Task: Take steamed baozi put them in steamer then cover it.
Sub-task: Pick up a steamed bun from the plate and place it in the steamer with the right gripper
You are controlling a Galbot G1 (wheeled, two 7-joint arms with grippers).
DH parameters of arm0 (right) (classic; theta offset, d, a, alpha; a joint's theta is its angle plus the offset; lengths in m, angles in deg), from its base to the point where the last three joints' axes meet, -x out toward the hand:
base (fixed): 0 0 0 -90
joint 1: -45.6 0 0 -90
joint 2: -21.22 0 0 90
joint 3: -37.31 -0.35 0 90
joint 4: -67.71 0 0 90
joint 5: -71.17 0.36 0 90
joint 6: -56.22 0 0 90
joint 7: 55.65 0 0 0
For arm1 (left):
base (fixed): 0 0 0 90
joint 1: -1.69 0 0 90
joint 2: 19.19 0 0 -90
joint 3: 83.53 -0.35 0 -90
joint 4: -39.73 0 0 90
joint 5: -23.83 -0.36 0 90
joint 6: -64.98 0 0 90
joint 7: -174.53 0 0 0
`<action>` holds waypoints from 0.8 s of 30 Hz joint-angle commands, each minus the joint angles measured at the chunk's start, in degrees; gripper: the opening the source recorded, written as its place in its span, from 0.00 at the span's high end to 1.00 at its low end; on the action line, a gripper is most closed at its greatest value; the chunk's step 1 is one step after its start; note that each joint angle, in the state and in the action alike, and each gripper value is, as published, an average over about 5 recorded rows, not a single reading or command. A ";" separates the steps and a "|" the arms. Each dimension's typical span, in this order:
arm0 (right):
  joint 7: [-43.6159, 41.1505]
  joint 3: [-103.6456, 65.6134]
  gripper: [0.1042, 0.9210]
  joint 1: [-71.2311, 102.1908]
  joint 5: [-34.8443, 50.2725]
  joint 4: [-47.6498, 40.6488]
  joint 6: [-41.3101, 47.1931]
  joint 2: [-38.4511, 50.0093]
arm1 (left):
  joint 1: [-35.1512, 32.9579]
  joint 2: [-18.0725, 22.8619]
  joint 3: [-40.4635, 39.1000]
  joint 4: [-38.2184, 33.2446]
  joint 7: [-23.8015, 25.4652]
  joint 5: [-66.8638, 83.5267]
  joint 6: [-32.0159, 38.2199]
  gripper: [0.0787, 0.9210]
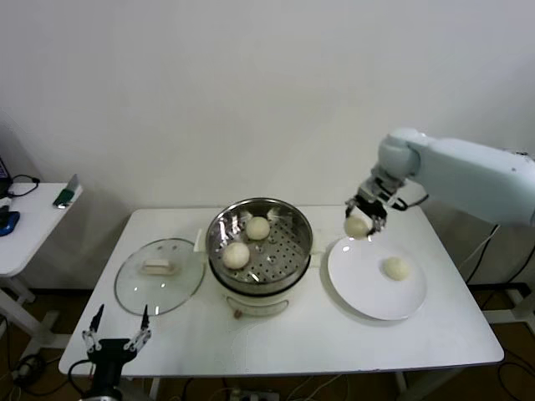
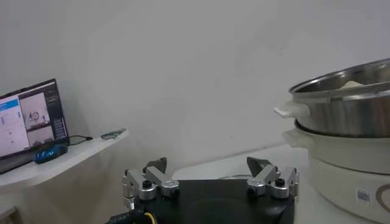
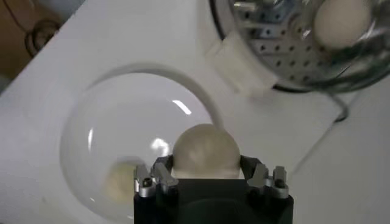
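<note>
Head view: left gripper (image 1: pixel 116 327) spread, idle in front of the lid | lid (image 1: pixel 160 274) off, left of steamer | two buns (image 1: pixel 236 255) inside | one bun on plate (image 1: pixel 374 280) right | right gripper (image 1: pixel 365 215) pinching a fourth bun (image 1: pixel 357 226) above the plate

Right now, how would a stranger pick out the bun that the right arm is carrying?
Find the white plate to the right of the steamer. Above its far rim hangs the right pincer, shut on a bun. It alone is off any surface; one bun lies on the plate.
</note>
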 commanded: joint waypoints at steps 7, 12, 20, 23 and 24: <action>-0.39 -3.27 0.26 -2.66 -12.71 6.46 -17.11 -16.69 | -1.07 0.00 0.53 0.49 0.13 0.35 0.96 0.12; 0.20 -2.73 0.25 2.14 -17.47 7.13 -19.68 -20.53 | -1.56 -0.39 0.68 0.59 0.12 0.77 1.35 0.12; 0.55 -1.82 0.24 9.10 -19.56 5.97 -20.02 -23.16 | -2.74 -0.96 0.86 0.80 0.20 1.93 1.51 0.12; 0.73 -1.49 0.24 10.23 -19.75 5.68 -20.09 -23.66 | -2.69 -1.05 1.03 1.13 0.20 2.18 1.61 0.12; 0.82 -1.43 0.24 10.61 -19.96 5.60 -20.18 -23.83 | -2.62 -1.10 1.04 1.32 0.20 2.24 1.65 0.12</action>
